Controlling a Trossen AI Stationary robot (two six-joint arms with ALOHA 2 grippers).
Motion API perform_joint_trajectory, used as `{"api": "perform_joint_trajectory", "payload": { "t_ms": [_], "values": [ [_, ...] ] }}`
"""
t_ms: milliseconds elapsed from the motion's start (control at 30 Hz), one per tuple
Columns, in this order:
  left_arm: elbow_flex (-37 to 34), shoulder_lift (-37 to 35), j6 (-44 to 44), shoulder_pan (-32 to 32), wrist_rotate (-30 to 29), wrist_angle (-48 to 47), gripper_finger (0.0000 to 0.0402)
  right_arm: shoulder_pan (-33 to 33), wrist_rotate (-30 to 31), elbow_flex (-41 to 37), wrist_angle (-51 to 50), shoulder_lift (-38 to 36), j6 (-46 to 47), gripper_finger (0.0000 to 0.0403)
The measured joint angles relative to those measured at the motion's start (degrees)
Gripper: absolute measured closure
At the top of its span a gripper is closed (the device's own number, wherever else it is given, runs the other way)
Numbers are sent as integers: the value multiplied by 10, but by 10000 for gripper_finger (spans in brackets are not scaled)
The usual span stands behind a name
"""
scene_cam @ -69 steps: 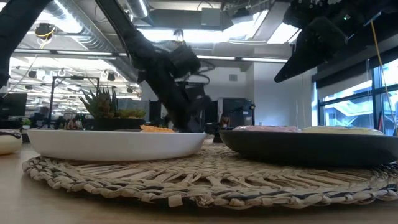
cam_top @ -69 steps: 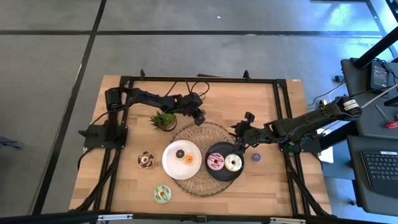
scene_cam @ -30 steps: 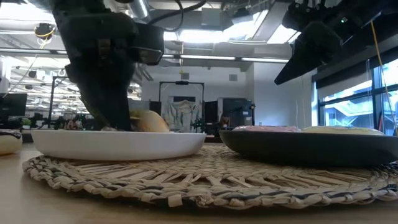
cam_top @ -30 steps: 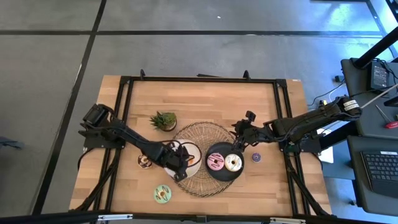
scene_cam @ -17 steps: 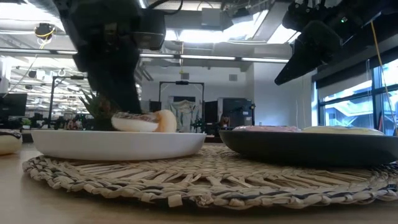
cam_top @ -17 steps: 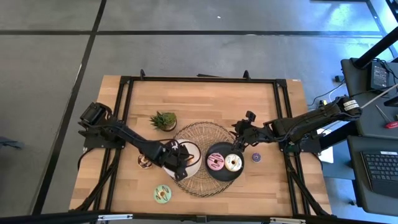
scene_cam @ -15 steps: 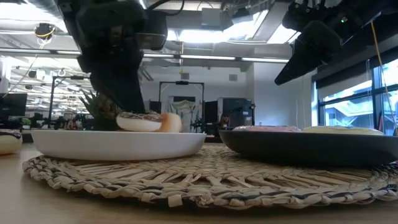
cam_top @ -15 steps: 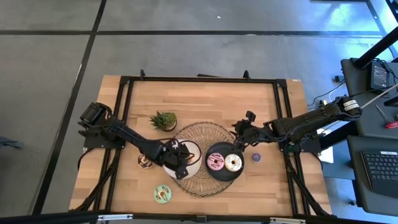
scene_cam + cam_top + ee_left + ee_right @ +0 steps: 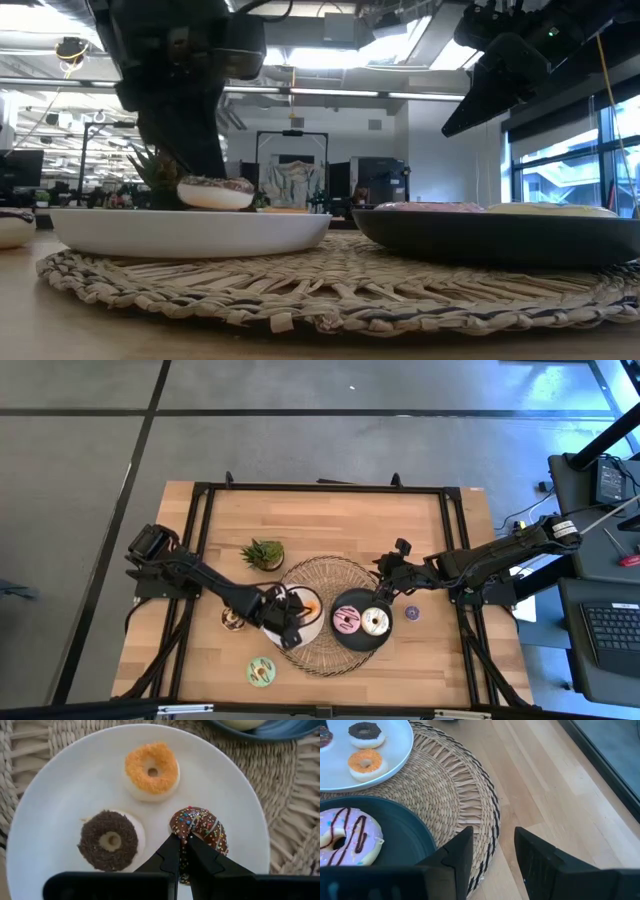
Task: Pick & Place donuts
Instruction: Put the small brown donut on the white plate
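Note:
My left gripper (image 9: 183, 840) (image 9: 291, 624) is low over the white plate (image 9: 60, 785) (image 9: 312, 620), shut on a brown donut with coloured sprinkles (image 9: 202, 827). An orange-iced donut (image 9: 152, 770) and a dark chocolate donut (image 9: 109, 840) lie flat on that plate. In the low view a brown-topped donut (image 9: 215, 192) sits right under the left gripper (image 9: 185, 110). My right gripper (image 9: 492, 852) (image 9: 384, 576) hangs open above the woven mat (image 9: 455, 790), beside the black plate (image 9: 345, 643) with a pink donut (image 9: 346, 622) and a cream donut (image 9: 375, 622). My left gripper pinches the sprinkled donut between its two fingers at the rim (image 9: 181, 831) facing the chocolate donut. The fingers come from above, slanting down. The donut looks tilted, with its far part toward the plate's edge; the fingers hide whether it rests on the plate.
On the bare wood lie a brown donut (image 9: 232, 621) left of the white plate, a green donut (image 9: 262, 672) near the front edge and a small purple donut (image 9: 411, 613) right of the black plate. A potted plant (image 9: 263, 553) stands behind the mat. Black frame rails (image 9: 320, 488) border the table.
My left gripper has moved from the back of the mat to over the white plate. In the low view a brown-topped donut has come into sight under it, and a pale donut that stood tilted beside it now lies flat. My right gripper has kept still.

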Motion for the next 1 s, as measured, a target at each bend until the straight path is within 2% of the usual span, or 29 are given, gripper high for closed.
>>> {"api": "perform_joint_trajectory", "payload": {
  "t_ms": [267, 467, 667, 1000],
  "values": [
    [0, 5, -22, -5, -52, 0, 384, 0, 0, 0, 0, 0, 0, 257],
    [0, 14, -31, -5, -51, 6, 384, 0, 0, 0, 0, 0, 0, 257],
    [0, 33, -39, -5, -16, 12, 384, 0, 0, 0, 0, 0, 0, 257],
    [0, 34, -39, -7, -13, 15, 384, 0, 0, 0, 0, 0, 0, 257]
  ]
}}
